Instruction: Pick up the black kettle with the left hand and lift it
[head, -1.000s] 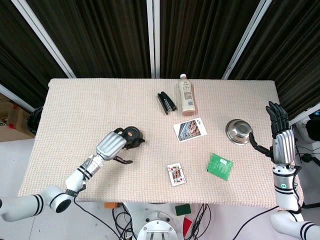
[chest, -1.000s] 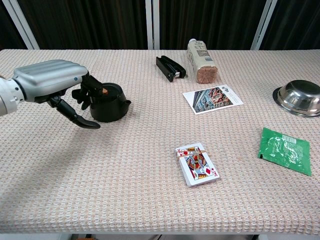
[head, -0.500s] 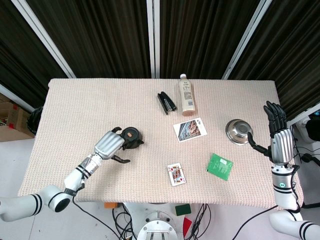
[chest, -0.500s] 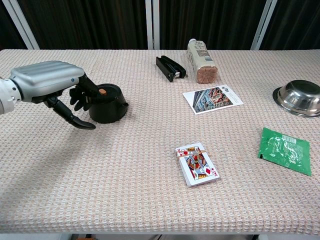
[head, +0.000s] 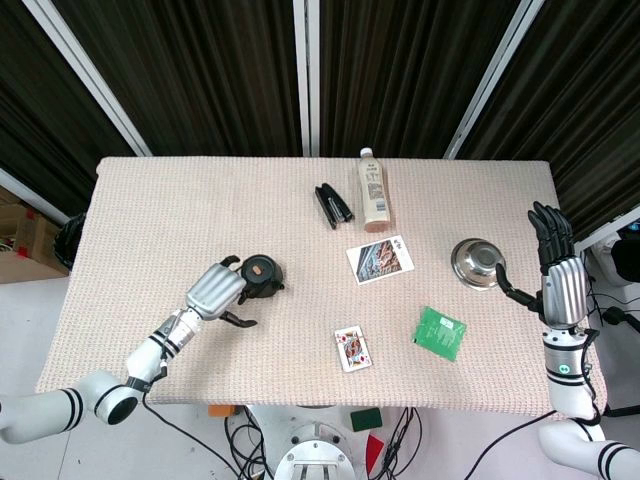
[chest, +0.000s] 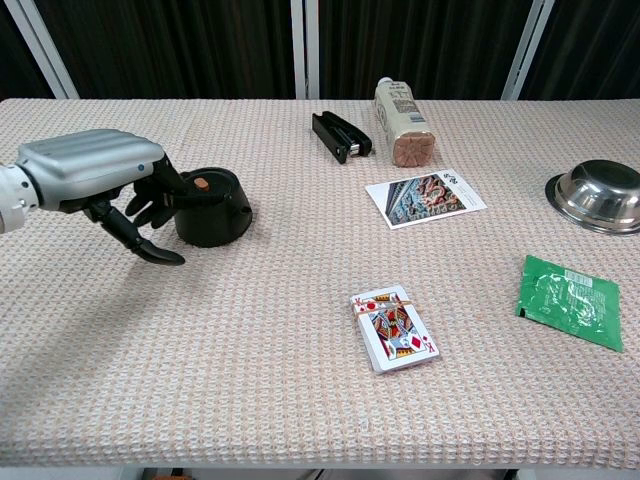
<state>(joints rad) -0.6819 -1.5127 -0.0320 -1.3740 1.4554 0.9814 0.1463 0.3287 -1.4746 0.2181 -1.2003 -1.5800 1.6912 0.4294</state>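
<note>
You're at the grasp step: your left hand (chest: 95, 180) sits against the black kettle (chest: 211, 206) on the table's left side, fingers curled but not closed around it, so wrap them before lifting.

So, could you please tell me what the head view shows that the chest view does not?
Only the head view shows the right hand, fingers spread beside the steel bowl, plus both forearms and the floor around the table. Only the chest view shows the black kettle from the side, resting on the cloth. Both show the left hand against the kettle's side, the bottle, the playing cards and the green packet.
</note>
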